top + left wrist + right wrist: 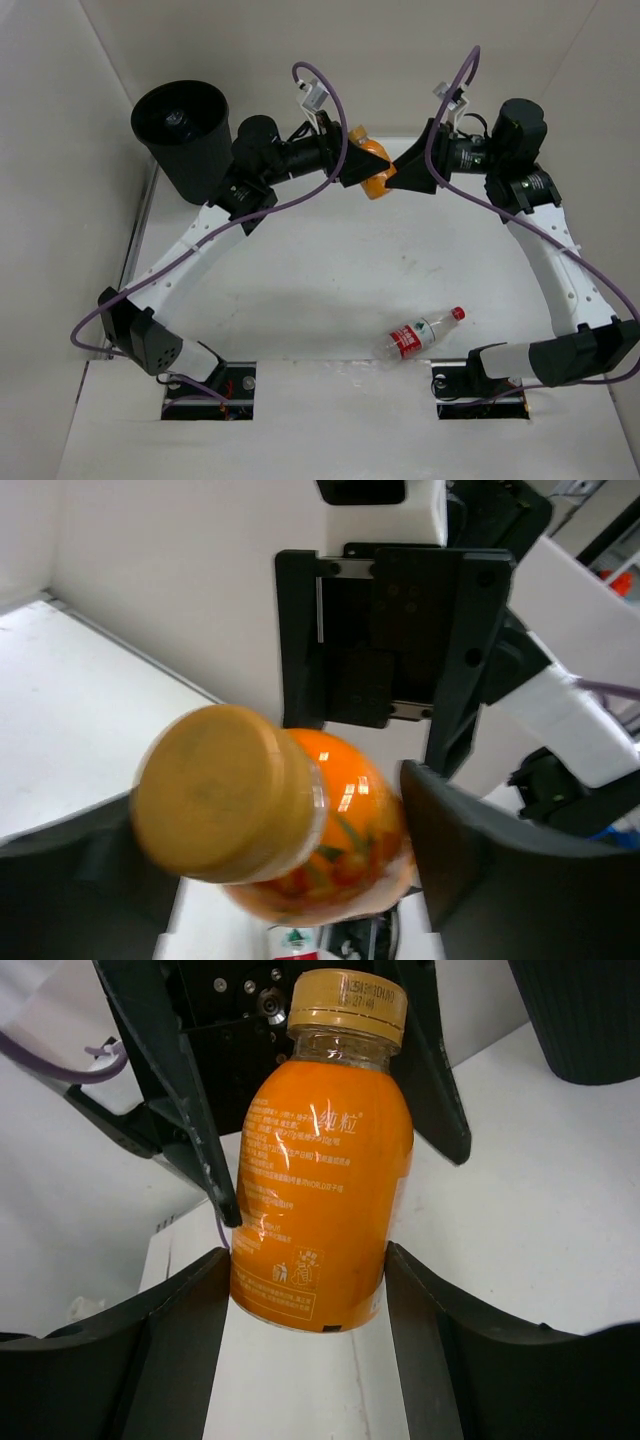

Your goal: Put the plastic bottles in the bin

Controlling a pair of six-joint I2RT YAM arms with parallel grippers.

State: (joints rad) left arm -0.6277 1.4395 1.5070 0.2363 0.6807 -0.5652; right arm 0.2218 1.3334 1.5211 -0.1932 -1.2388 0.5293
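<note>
The short orange bottle (372, 165) hangs in the air at the back, between my two grippers. My right gripper (405, 175) is shut on its base, and both fingers press its sides in the right wrist view (305, 1275). My left gripper (350, 160) is open, with its fingers straddling the bottle's upper half (330, 820) and a gap on one side. The cap (225, 790) faces the left wrist camera. A clear bottle with a red label (422, 334) lies on the table near the front right. The black bin (185, 130) stands at the back left. The blue-label and unlabelled bottles are not plainly in view.
White walls close in the table at the back and both sides. The bin's wall also shows in the right wrist view (590, 1020). Purple cables loop above both wrists. The arm bases sit at the near edge.
</note>
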